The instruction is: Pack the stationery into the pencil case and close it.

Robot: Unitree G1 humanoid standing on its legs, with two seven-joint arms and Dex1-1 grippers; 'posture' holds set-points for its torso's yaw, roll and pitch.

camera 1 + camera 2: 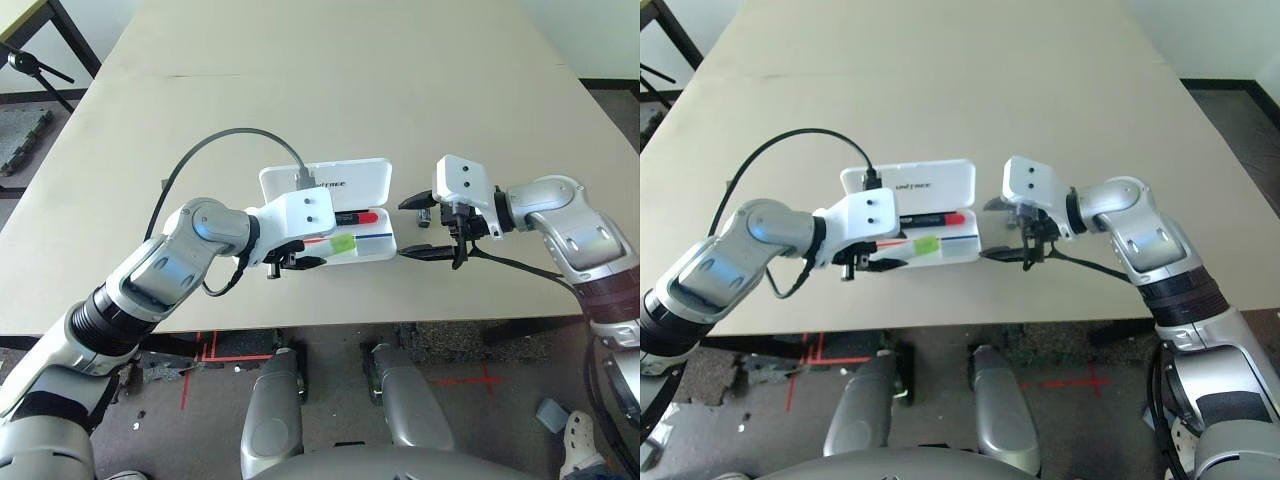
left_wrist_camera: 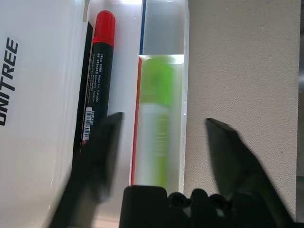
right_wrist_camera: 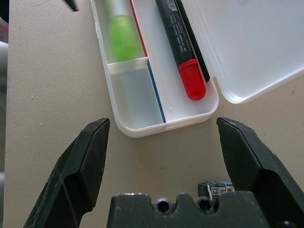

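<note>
Left eye view: the pencil case [image 1: 376,248] lies open on the bench [image 1: 300,100]; the small cylinder [image 1: 424,217] sits just beside it, between the right tool's [image 1: 407,228] parted fingers.

Left wrist view: the left tool [image 2: 164,118] is half open, holding nothing; the highlighter [image 2: 156,123] and red-capped marker [image 2: 99,76] lie in 2 separate compartments.

Right wrist view: the right tool stands wide, empty. The cylinder looks light, hard and prone to roll; grip it mid-barrel, gently. The thin lid probably flexes; push near its edge.
</note>
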